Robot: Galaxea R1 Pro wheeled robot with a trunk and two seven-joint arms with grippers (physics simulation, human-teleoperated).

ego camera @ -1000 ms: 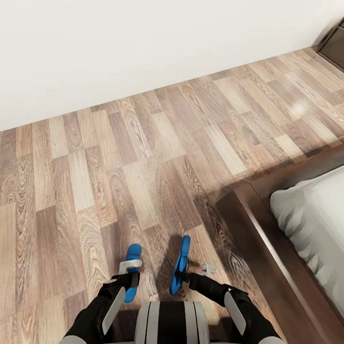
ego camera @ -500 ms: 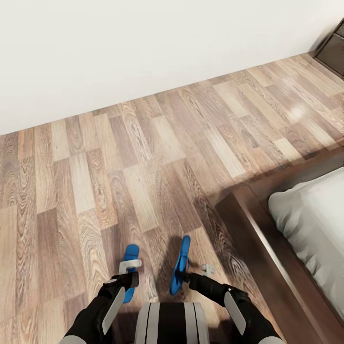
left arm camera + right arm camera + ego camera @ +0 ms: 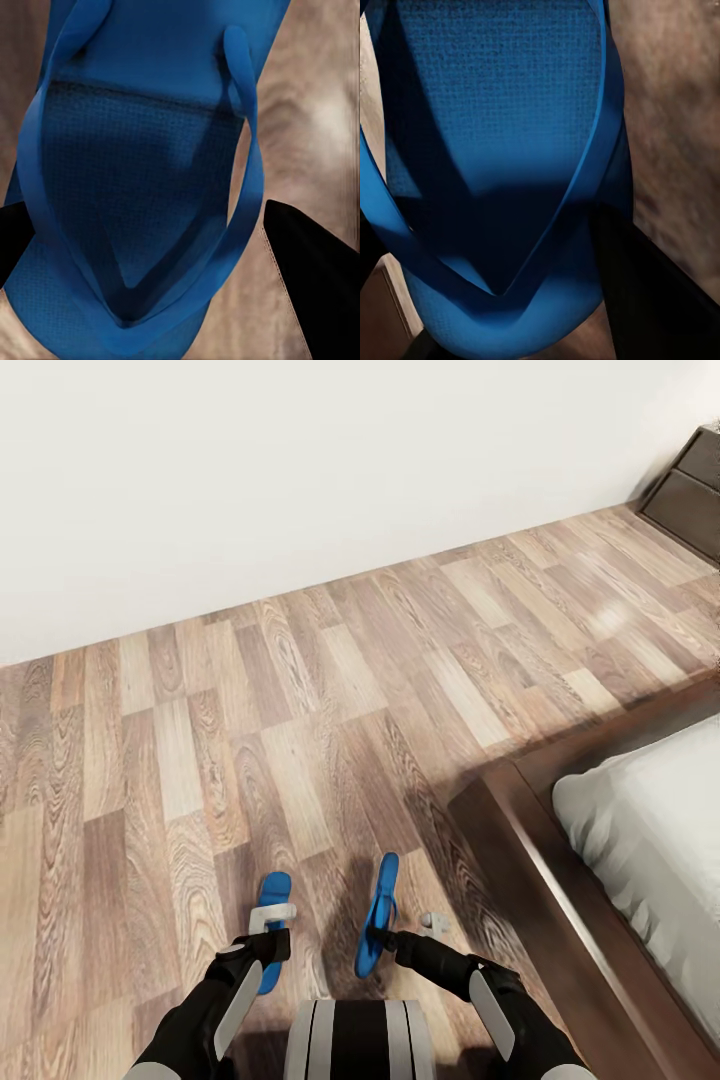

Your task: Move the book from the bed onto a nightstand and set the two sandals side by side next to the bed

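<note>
Each tool grips one sandal, the left tool (image 3: 272,935) its sandal (image 3: 272,930) and the right tool (image 3: 388,938) its sandal (image 3: 378,915), low at center, likely carried together for setting beside the bed (image 3: 540,830) at lower right.

Head cam high, looking down over both arms at the floor (image 3: 300,700) beside the bed (image 3: 640,840). Both wrist cams very close, one on each sandal (image 3: 142,187) (image 3: 502,150); same sandals, floor shared with head view.
</note>
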